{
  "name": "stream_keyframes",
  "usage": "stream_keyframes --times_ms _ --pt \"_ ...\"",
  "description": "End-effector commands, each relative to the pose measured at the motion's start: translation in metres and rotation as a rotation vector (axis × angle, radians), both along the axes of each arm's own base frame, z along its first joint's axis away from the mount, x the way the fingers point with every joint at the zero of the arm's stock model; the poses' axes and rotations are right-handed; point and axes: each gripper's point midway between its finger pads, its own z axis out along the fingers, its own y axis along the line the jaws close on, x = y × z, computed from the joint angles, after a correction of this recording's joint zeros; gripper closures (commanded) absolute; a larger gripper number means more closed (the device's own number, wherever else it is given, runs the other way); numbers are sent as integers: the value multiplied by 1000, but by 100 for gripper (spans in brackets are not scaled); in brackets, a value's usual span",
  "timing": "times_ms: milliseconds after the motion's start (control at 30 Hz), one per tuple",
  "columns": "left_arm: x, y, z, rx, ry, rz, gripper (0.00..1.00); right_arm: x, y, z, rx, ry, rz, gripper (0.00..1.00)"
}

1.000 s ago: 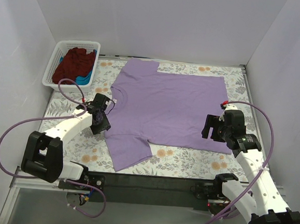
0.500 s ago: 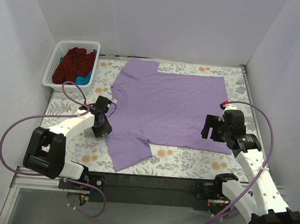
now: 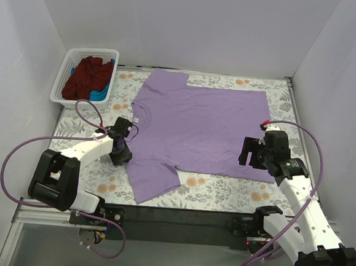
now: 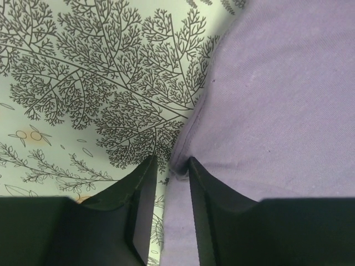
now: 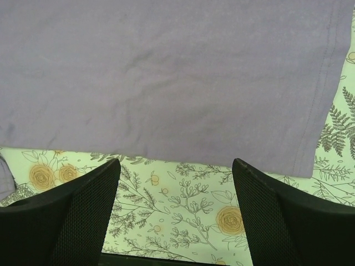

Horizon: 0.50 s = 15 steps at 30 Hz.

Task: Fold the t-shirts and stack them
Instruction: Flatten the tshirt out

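Note:
A lavender-purple t-shirt (image 3: 197, 122) lies spread flat on the flower-print table cover, neck to the left, one sleeve toward the front. My left gripper (image 3: 122, 155) is down at the shirt's left edge, just above that front sleeve. In the left wrist view its jaws (image 4: 171, 163) stand narrowly open astride the puckered edge of the shirt (image 4: 277, 100), with table cover showing in the gap. My right gripper (image 3: 245, 155) hovers wide open over the shirt's front right edge; in the right wrist view the shirt (image 5: 166, 72) lies just past its fingertips (image 5: 176, 166).
A white lattice basket (image 3: 73, 60) stands at the back left with a maroon t-shirt (image 3: 87, 76) and a blue one (image 3: 99, 93) in it. White walls close in the sides and back. The table's dark front edge (image 3: 177, 216) runs between the arm bases.
My left gripper has come down a little onto the shirt's edge and its jaws have narrowed. The right arm has barely moved.

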Motion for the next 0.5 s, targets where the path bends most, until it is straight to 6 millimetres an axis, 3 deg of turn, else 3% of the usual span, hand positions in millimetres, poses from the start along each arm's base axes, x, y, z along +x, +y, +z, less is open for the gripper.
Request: stream_keyframes --times_ms 0,67,100,233,333,467 --pt "-10 1 -18 0 21 -27 74 3 -8 -6 -29 17 -43 12" --pt "-11 1 -18 -4 23 -34 79 1 -13 -16 -52 57 -81 11" --pt "-10 1 -17 -5 12 -37 88 -2 -17 -23 -67 94 -98 11" --pt "-7 2 -14 4 -1 -56 100 -7 -31 -39 -99 179 -169 12" --pt "-5 2 -10 3 -19 -65 100 -9 -48 -48 -105 218 -257 19" --pt "-1 0 -5 -7 -43 -70 100 -18 -86 -61 -66 285 -447 31"
